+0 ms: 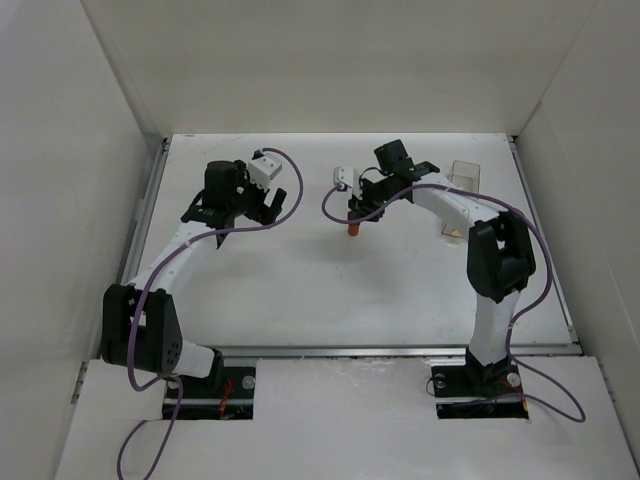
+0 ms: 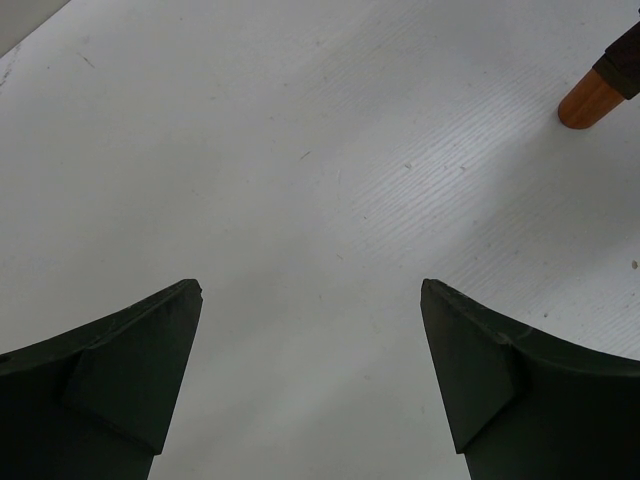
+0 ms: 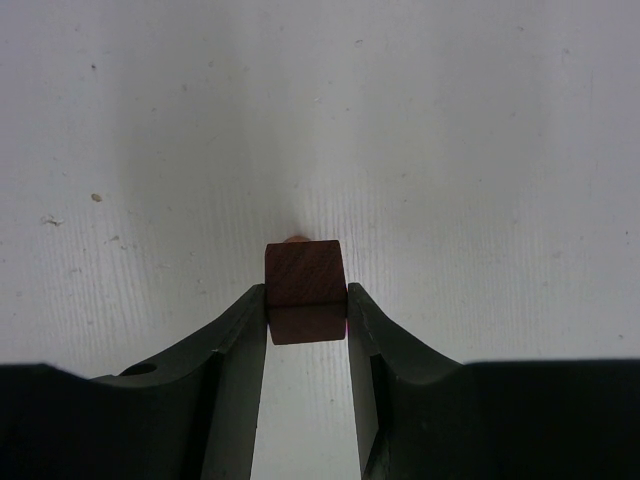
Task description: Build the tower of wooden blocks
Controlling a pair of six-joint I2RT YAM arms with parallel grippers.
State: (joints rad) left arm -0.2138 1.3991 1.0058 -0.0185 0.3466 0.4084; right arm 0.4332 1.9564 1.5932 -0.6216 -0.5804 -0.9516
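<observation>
While the right claw [image 3: 307, 300] pinches the dark cube [image 3: 303, 275] over the orange cylinder [image 2: 590, 100], at the table's [image 1: 300, 290] middle, stacking seems underway. The left claw [image 2: 310, 290] gapes wide, empty. Next likely needs a gentle, centred release.
</observation>
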